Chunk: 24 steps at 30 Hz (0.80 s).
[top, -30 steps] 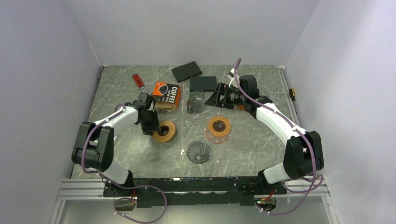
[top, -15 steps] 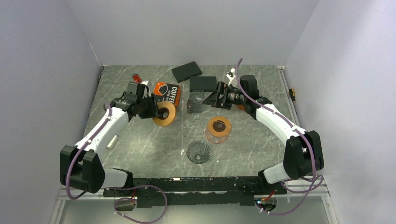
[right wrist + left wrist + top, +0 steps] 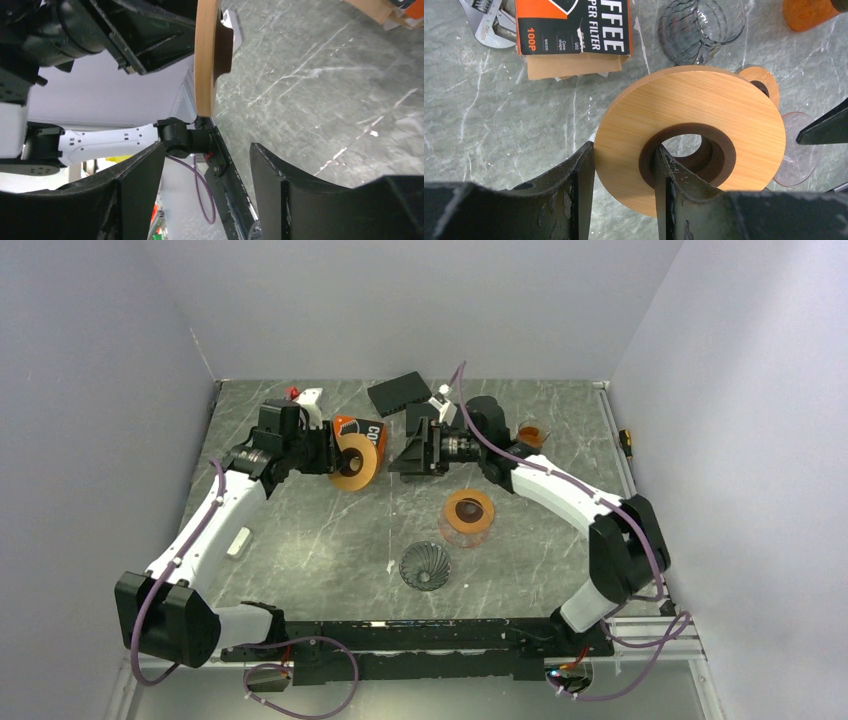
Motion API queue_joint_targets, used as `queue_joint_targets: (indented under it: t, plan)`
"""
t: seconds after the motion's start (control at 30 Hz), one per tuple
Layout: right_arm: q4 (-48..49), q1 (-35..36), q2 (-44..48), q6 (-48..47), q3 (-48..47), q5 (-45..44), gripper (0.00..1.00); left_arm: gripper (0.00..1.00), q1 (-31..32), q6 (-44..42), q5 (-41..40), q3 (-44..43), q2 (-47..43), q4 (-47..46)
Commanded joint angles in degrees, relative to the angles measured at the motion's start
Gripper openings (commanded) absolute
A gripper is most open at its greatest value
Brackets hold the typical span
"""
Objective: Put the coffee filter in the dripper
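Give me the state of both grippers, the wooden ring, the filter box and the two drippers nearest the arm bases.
Left gripper: shut on wooden ring
Wooden ring: held in the air, on edge
Right gripper: open, empty
Filter box: open, filters poking out
Bare glass dripper: upright, no filter
Collared dripper: upright, no filter

Ribbed glass dripper (image 3: pixel 425 566) front-centre, filter box (image 3: pixel 572 26) lying flat

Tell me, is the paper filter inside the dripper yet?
Not yet. Nothing looks finished: the white filters sit in their box, and the glass dripper is empty. In hand: the left gripper holds a wooden ring in the air, and the open right gripper faces it. Left: pull out a filter and set it in the dripper.
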State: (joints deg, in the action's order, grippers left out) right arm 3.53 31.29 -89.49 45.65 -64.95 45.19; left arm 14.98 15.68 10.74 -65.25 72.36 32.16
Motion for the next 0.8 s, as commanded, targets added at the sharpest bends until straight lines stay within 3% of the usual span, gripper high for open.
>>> queue_joint_targets:
  t: [0.0,0.27,0.77]
  plan:
    - [5.68,1.92,-4.54,4.67,-4.30,0.14,0.64,0.26,0.18,-1.37,2.58,1.48,-3.40,-4.68]
    - [11.60,4.09,-11.60,9.57,-7.88,3.08,0.59,0.26,0.18,-1.93,0.99,1.23,-3.22,-3.90]
    - [8.96,4.89,-9.15,6.00,-7.86,-2.79,0.63,0.26,0.09,-2.24,-0.81,1.13,-3.64,-3.40]
